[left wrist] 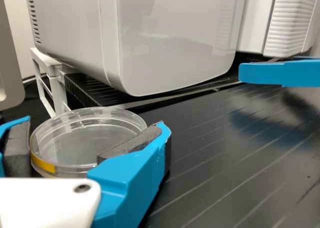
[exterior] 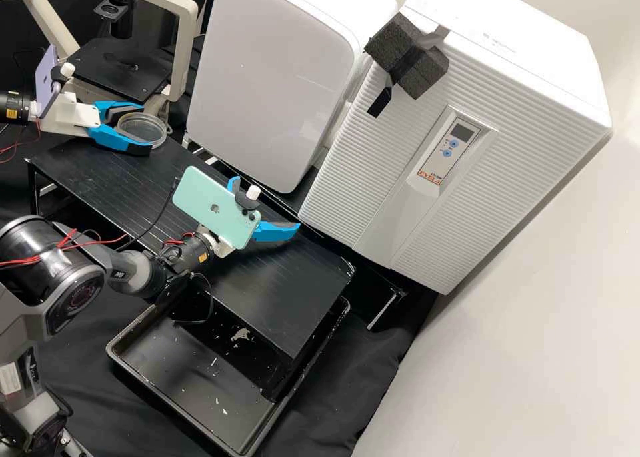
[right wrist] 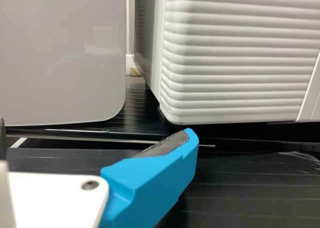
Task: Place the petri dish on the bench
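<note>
Far left: purple phone (exterior: 47, 84) mounted on the left arm, lens stand (exterior: 120, 67) with a pale frame and black stage behind it. Left gripper (exterior: 147, 129): loaded; its two blue fingers close around the petri dish (exterior: 139, 126), one pad (left wrist: 17, 148) against each side. Dish is clear, roughly level, with a yellow strip (left wrist: 46, 165) on its side. Position: at the far-left end of the black bench (exterior: 100, 174); cannot tell whether its base touches the surface.

Centre: mint-green phone (exterior: 210, 204) mounted on the right arm. Below, black tray (exterior: 193, 410) with pale flecks inside, partly under the bench. Right gripper (exterior: 267, 205): fingers set wide, nothing between them, near the bench's back edge.

Behind the bench: white box (exterior: 273, 77) with a smooth grey front. Right of it, larger white cabinet (exterior: 533, 110), ridged front, small display (exterior: 461, 131), black foam blocks (exterior: 407, 54) taped near its top edge.
</note>
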Robot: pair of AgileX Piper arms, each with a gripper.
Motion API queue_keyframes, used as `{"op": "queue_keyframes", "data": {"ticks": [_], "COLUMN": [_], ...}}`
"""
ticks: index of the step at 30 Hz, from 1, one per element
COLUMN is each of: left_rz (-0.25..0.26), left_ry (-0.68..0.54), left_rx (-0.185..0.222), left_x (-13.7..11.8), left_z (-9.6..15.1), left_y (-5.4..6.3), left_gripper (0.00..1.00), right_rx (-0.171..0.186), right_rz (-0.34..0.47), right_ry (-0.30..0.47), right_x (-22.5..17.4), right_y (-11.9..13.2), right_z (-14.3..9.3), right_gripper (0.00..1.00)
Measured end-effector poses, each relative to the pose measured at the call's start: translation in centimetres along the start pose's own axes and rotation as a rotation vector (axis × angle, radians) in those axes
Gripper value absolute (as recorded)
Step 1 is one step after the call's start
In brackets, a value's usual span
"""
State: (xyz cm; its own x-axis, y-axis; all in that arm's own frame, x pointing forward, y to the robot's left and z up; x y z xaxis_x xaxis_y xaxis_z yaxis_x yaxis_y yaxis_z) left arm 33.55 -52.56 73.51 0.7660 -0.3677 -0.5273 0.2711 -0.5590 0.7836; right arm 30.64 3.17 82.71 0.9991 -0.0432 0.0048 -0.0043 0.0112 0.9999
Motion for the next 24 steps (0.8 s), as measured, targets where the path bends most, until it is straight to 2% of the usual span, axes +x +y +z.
{"op": "queue_keyframes", "data": {"ticks": [9, 14, 19, 24], "left_rz": [-0.009, -0.009, 0.002, -0.023], "left_ry": [-0.059, -0.101, -0.176, -0.262], "left_rx": [0.044, 0.024, 0.056, 0.106], "left_x": [-0.7, -0.4, 0.3, 1.1], "left_z": [1.4, 2.9, 5.3, 7.8], "left_y": [1.3, 1.7, 2.3, 2.3], "left_gripper": [0.0, 0.0, 0.0, 0.0], "right_rx": [0.0, 0.0, 0.0, 0.0], "right_rz": [0.0, 0.0, 0.0, 0.0], "right_ry": [0.0, 0.0, 0.0, 0.0], "right_x": [0.0, 0.0, 0.0, 0.0], "right_y": [0.0, 0.0, 0.0, 0.0], "right_z": [0.0, 0.0, 0.0, 0.0], "right_gripper": [1.0, 1.0, 1.0, 1.0]}}
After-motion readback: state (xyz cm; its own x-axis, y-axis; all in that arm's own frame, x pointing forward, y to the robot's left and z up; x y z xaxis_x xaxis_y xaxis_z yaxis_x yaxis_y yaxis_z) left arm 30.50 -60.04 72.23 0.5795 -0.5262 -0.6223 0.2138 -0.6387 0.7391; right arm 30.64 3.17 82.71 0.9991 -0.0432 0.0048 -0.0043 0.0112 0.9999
